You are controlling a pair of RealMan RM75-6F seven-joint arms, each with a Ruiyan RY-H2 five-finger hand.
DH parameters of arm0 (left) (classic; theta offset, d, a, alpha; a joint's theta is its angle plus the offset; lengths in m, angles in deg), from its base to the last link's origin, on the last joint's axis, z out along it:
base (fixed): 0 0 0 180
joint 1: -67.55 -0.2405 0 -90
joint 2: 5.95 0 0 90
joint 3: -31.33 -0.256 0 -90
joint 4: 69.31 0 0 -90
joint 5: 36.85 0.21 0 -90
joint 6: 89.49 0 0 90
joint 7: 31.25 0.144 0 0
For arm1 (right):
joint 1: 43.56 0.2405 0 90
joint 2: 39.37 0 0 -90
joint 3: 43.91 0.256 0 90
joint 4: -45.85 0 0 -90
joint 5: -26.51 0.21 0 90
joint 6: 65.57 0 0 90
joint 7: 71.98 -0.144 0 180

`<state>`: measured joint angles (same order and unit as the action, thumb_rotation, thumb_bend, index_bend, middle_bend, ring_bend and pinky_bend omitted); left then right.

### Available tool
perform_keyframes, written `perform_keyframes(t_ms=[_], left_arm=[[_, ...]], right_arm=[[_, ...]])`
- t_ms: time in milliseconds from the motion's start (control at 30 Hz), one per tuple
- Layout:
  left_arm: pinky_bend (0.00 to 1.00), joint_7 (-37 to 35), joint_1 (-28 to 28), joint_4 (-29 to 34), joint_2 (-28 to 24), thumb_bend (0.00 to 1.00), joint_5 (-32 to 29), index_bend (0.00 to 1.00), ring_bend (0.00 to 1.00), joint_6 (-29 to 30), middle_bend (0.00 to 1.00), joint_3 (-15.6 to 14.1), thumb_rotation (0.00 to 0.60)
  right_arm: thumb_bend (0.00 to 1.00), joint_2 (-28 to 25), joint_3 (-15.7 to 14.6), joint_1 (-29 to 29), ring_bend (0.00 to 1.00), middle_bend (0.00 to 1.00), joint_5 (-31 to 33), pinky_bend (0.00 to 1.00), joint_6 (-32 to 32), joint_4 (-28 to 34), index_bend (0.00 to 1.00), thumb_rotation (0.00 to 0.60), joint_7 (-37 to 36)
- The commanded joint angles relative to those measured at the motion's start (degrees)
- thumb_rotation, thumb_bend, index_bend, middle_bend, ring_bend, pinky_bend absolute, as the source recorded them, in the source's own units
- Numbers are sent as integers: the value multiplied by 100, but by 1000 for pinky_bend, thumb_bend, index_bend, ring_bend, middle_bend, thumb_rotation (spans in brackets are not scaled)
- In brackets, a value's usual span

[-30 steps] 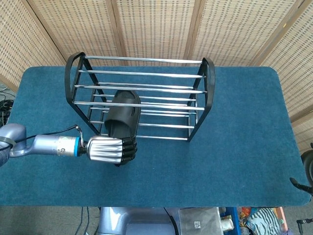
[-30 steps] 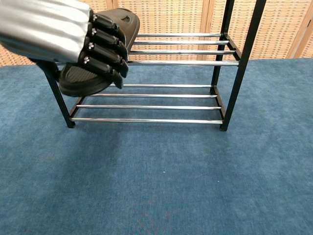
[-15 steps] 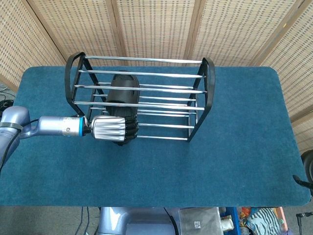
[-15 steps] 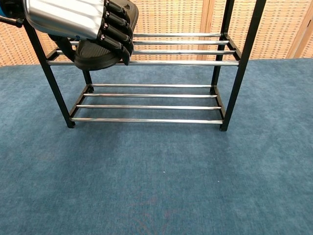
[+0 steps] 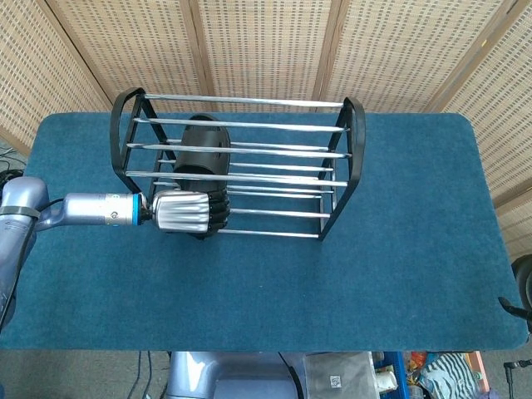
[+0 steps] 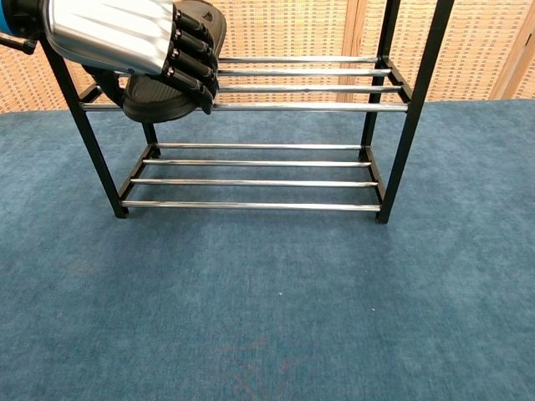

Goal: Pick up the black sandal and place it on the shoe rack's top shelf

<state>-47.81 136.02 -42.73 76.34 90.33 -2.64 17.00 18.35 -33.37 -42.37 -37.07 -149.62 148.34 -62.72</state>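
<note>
The black sandal [image 5: 199, 148] lies lengthwise in the left part of the shoe rack [image 5: 356, 141], toe toward the back. Silver bars cross over it in the head view. In the chest view its sole [image 6: 157, 102] rests on the front bars of the upper shelf shown there. My left hand [image 5: 187, 214] grips the sandal's heel end from the front, dark fingers [image 6: 191, 52] wrapped over its top. In the chest view the left hand [image 6: 117, 35] fills the upper left corner. My right hand shows at the right edge of the head view.
The rack stands on a blue carpeted table [image 5: 416, 249], with a lower shelf of bars [image 6: 251, 182] beneath. Wicker screens [image 5: 266, 41] close off the back. My dark right hand [image 5: 522, 291] pokes in at the table's right edge.
My left hand has pushed the sandal farther back into the rack, onto the bars.
</note>
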Motion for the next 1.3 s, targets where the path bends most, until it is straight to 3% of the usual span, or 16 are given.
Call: perform_keyframes(t_ms=[33, 300, 467, 600, 867, 1300], left_arm=[[340, 39, -12, -7, -9, 242, -21, 374, 135, 45, 155, -49, 600], [300, 188, -33, 143, -116, 242, -81, 294, 65, 96, 77, -179, 600], [117, 343, -68, 306, -220, 241, -134, 213, 0, 112, 0, -243, 600], [42, 478, -104, 390, -265, 241, -200, 103, 0, 113, 0, -240, 600], [30, 735, -138, 682, -432, 239, -306, 38, 0, -10, 0, -252, 600], [30, 1062, -484, 1442, -998, 238, -267, 35, 0, 657, 0, -328, 600]], right_arm=[[0, -10, -3, -7, 0, 0, -8, 0, -10, 10, 0, 600, -10], [0, -36, -28, -16, 0, 0, -80, 0, -23, 41, 0, 600, -44], [0, -48, -45, -30, 0, 0, -123, 0, -46, 60, 0, 600, -63], [0, -55, -62, -45, 0, 0, -170, 0, -73, 75, 0, 600, -80], [0, -79, -85, -66, 0, 0, -241, 0, -114, 123, 0, 600, -96], [0, -137, -167, -126, 0, 0, -473, 0, -202, 224, 0, 600, -174]])
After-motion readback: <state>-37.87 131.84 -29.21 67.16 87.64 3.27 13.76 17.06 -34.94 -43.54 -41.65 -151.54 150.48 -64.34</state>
